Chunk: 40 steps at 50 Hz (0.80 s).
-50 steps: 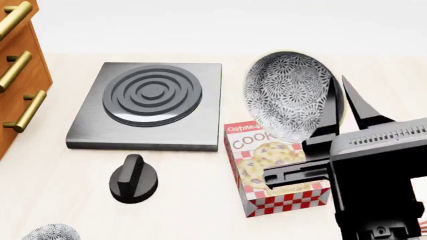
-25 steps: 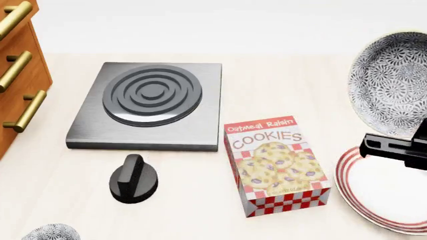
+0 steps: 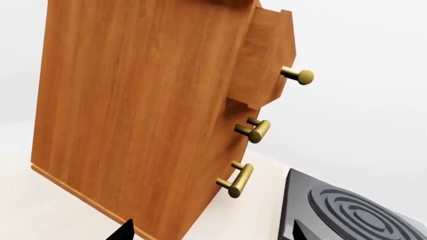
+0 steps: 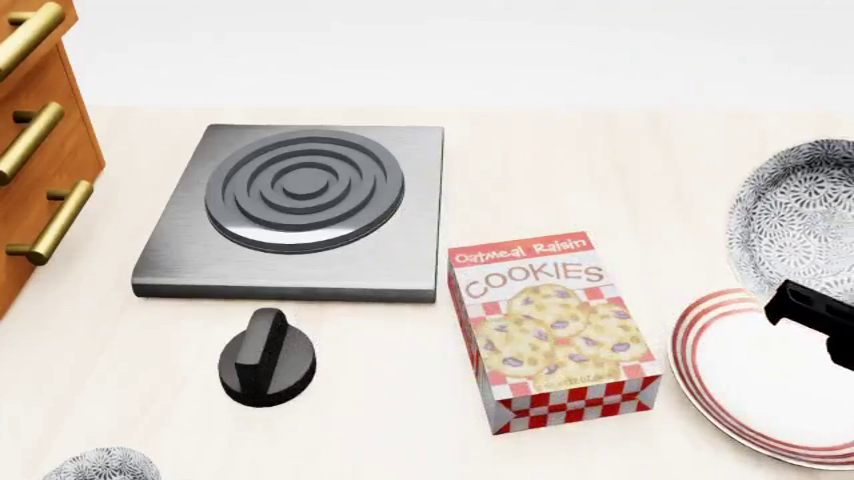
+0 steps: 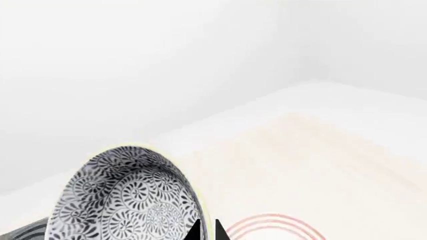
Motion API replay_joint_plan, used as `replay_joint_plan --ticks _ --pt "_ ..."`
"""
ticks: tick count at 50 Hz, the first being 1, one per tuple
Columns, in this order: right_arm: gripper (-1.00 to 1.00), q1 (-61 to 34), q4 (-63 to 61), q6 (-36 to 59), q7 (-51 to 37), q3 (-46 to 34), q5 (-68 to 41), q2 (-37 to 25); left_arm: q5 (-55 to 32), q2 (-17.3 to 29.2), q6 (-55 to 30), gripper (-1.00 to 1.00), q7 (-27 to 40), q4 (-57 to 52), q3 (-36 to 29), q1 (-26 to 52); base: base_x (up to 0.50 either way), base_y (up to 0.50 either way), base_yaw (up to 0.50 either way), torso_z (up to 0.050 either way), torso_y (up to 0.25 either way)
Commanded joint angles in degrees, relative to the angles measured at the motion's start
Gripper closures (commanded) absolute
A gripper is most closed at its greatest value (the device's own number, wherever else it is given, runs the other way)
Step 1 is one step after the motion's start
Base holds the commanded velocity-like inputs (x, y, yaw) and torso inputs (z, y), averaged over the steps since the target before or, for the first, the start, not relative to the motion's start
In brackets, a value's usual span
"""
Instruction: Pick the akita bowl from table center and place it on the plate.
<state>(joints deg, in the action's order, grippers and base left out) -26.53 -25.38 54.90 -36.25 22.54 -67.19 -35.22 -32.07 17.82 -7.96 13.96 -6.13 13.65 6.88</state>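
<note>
two fingers (image 5: 207, 231) pinch the akita bowl (image 5: 130, 200) rim.

Varnished wood drawer cabinet (image 3: 140, 115) with brass-look metal handles (image 3: 235, 180); brushed dark metal hob (image 4: 296, 210); printed cardboard cookie box (image 4: 554, 330); glazed patterned akita bowl (image 4: 801, 220); glossy plate (image 4: 774, 385); matt pale desk (image 4: 120, 350).

Bare bench (image 4: 574, 170) lies open behind the cookie box (image 4: 554, 325) and right of the stove burner block (image 4: 300, 210). The box stands just left of the plate (image 4: 747, 400), walling that side. The knob (image 4: 267, 357) and wooden drawer unit (image 4: 40, 150) crowd the left.
</note>
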Motion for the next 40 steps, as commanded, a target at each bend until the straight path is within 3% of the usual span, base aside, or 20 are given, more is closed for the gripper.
replay_joint_plan --ticks 1,10,18,37,40 --pt "1.0 -0.43 1.6 0.86 -0.53 1.08 -2.13 0.56 -0.13 0.12 0.12 -1.0 0.13 0.06 -0.1 0.01 0.0 0.0 0.0 0.0 0.0" --pt "1.0 -10.27 20.11 8.34 -13.59 4.61 -20.63 1.04 -0.64 -0.23 0.3 -1.0 0.74 0.13 0.28 0.12 0.0 0.0 0.0 0.0 0.001" --pt "1.0 -14.21 29.86 11.77 -22.54 4.25 -30.38 0.34 -1.14 -0.57 0.9 -1.0 0.97 0.22 0.72 0.22 0.0 0.0 0.0 0.0 0.0" --pt "1.0 -20.25 37.22 11.01 -27.92 2.32 -32.87 -1.51 1.15 -0.86 5.98 -1.0 -1.59 0.58 -0.25 -0.67 0.0 0.0 0.0 0.0 -0.026" --pt "1.0 -21.01 38.44 10.89 -28.14 2.04 -32.85 -1.92 -3.11 -0.96 3.63 -1.0 -1.53 0.72 1.07 -0.35 0.0 0.0 0.0 0.005 -0.167"
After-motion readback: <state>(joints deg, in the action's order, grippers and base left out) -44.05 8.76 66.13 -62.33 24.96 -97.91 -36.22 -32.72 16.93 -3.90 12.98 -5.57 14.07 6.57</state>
